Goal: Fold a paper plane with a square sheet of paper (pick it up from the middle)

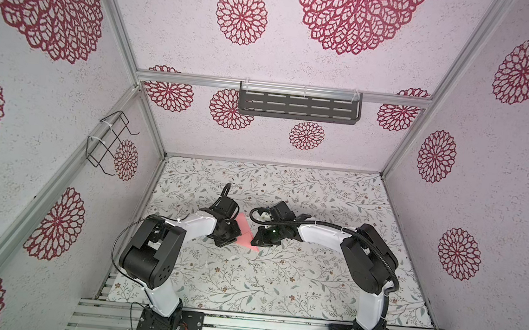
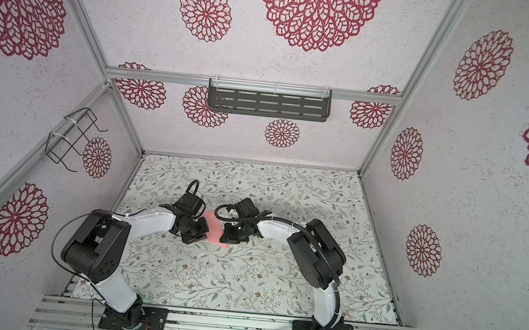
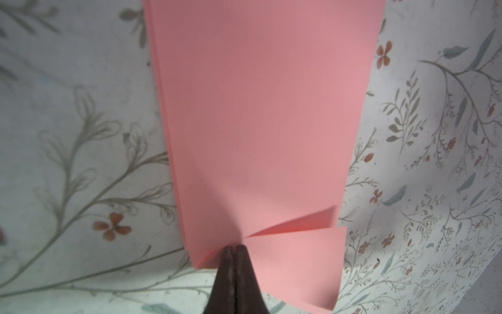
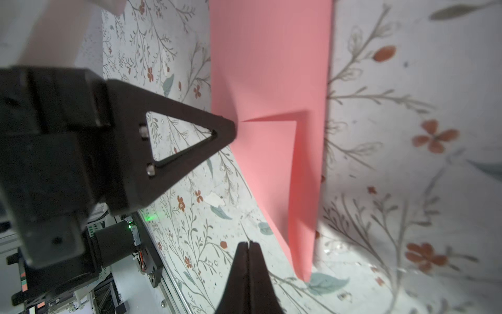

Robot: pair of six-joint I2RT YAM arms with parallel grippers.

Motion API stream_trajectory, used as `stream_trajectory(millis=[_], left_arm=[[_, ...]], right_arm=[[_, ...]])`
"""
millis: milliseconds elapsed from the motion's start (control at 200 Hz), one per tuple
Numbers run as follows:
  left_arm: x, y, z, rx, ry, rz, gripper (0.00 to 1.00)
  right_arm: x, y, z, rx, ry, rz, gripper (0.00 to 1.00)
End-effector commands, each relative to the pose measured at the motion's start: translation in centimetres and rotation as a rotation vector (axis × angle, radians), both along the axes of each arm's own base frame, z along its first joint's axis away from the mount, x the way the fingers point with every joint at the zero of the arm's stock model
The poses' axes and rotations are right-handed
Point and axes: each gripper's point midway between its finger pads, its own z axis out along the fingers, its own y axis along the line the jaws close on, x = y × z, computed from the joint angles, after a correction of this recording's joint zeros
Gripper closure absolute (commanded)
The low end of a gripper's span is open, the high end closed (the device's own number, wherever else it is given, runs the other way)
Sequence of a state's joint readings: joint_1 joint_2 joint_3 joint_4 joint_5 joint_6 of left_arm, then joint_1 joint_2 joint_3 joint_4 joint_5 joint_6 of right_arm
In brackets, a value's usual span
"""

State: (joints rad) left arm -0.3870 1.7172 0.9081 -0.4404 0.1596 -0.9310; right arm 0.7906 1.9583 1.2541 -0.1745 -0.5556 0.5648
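At the middle of the table (image 1: pixel 312 276), paper (image 1: pixel 244 235): salmon-pink, lying on the floral cloth between the two wrists, which cover part of it in both top views (image 2: pixel 214 228).
Paper shape: folded into a long narrow strip. The right wrist view (image 4: pixel 271 68) shows one long straight edge and a slanted edge, and they meet in a point.
Paper folds: a flap crosses the strip with a sharp crease. The left wrist view (image 3: pixel 258 122) shows it slightly lifted, with a thin wedge-shaped gap under it. Stacked layer edges run down one long side.
Left gripper (image 3: pixel 235 251): fingertips pressed together, with no gap between them. They rest on the paper's edge where the flap's crease ends. Whether a layer is pinched between them cannot be told.
Right gripper (image 4: pixel 248 246): fingertips closed on each other and holding nothing. It sits low over the cloth, just beside the slanted edge and apart from it.
Left arm (image 1: pixel 198 222): rises from its base at the near rail with the elbow high, the forearm reaching inward and the wrist bent down.
Right arm (image 1: pixel 322 234): mirrors that pose from the opposite side, so the grippers face each other across the paper.
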Motion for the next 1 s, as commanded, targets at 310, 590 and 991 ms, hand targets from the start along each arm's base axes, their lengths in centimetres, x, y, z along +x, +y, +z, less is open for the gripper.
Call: stream_trajectory(millis=[310, 590, 991], left_arm=[[-3.5, 3.1, -4.0, 0.136, 0.156, 0.023, 0.98], [-3.7, 3.2, -4.0, 0.142, 0.159, 0.017, 0.98], [-3.9, 3.5, -4.2, 0.158, 0.171, 0.005, 0.98]], right_arm=[[0.3, -0.2, -3.4, -0.09, 0.067, -0.051, 0.99], [0.1, -2.6, -5.0, -0.16, 0.088, -0.089, 0.99], [0.3, -4.8, -5.0, -0.164, 0.107, -0.133, 0.99]])
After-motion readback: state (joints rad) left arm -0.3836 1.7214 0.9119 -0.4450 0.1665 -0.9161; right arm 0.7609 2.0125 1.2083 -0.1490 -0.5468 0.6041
